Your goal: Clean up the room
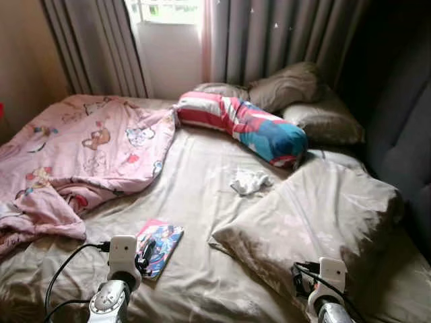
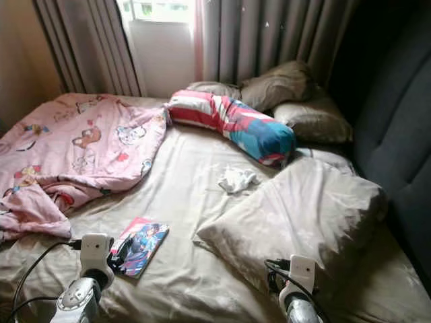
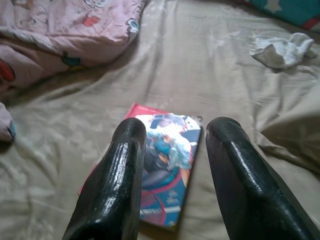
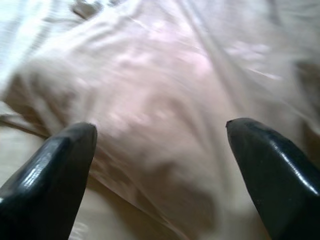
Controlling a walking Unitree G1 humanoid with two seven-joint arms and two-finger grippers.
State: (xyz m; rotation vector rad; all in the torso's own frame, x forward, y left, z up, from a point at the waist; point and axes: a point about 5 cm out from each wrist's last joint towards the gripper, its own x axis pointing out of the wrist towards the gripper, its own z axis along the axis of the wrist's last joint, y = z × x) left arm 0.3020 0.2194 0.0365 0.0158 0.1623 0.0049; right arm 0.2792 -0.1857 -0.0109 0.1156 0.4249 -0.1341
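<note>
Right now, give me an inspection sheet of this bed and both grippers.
Surface: bed sheet, beige, wrinkled.
Job's things: book flat near the front edge; white cloth crumpled mid-bed.
Clutter: pink blanket bunched on the left; striped bolster; large pillow on the right.
Grippers: left gripper open above the book; right gripper open over the large pillow.
Cables: black cables at both wrists.
Surroundings: grey curtains, window behind.
</note>
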